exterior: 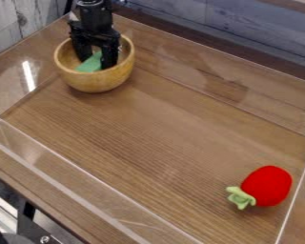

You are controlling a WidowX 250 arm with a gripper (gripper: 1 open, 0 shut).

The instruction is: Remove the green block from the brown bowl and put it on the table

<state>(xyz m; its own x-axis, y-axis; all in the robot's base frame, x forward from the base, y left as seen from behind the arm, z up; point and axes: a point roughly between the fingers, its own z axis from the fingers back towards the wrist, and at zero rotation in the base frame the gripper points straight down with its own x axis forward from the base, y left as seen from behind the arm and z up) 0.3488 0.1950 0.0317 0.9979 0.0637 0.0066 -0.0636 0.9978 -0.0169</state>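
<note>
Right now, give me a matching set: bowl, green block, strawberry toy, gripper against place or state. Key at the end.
1. brown bowl
2. green block
3. strawberry toy
4. gripper

A. inside the bowl, partly hidden
B. reaching down into the bowl
C. near the table's edge, far from the bowl
D. on the tabletop, with the gripper over its inside

Pairs: 1-D, 2-A, 3-C, 4-B
</note>
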